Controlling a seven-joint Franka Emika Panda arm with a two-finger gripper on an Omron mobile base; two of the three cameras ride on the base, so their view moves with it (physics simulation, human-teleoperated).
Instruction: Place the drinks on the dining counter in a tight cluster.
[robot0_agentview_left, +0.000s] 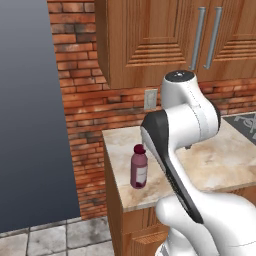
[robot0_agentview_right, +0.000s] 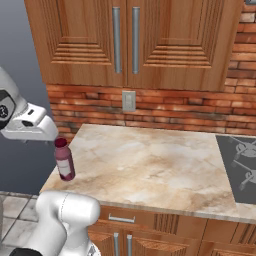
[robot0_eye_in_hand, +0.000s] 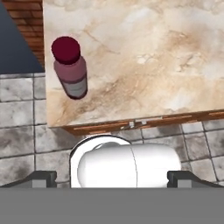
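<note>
Red brick (robot0_agentview_left: 75, 100) backed the whole scene, with a flat grey panel (robot0_agentview_left: 30, 115) standing to its left. Wooden wall cabinets (robot0_agentview_right: 125, 40) with long metal handles hung over a beige marble counter (robot0_agentview_right: 150, 160), which sat on wooden fronts above a grey tiled floor (robot0_eye_in_hand: 26, 109).

You had the white arm (robot0_agentview_left: 190, 120) folded high in front of that counter. In the left base view its dark-striped link crossed the front edge of the top. A dark cooktop (robot0_agentview_right: 240, 165) was set into the counter's right end, well apart from the drink.

The juice bottle (robot0_agentview_left: 139, 167) stood upright on the marble near the counter's front left corner, just in from both edges. It was purple-red with a maroon cap and a pale label. Nothing touched it, and in the right base view the arm's white wrist hung just beside its cap, to the left and slightly higher. The hand view looked down on the bottle from above, with its cap at the upper left.

A grey wall outlet (robot0_agentview_right: 129, 101) sat on the brick under the cabinets, and a small metal drawer handle (robot0_agentview_right: 121, 218) showed below the counter's edge.

Your gripper (robot0_eye_in_hand: 112, 178) was spread wide and empty, its two dark fingertips (robot0_eye_in_hand: 41, 177) far apart and nowhere near the bottle.
</note>
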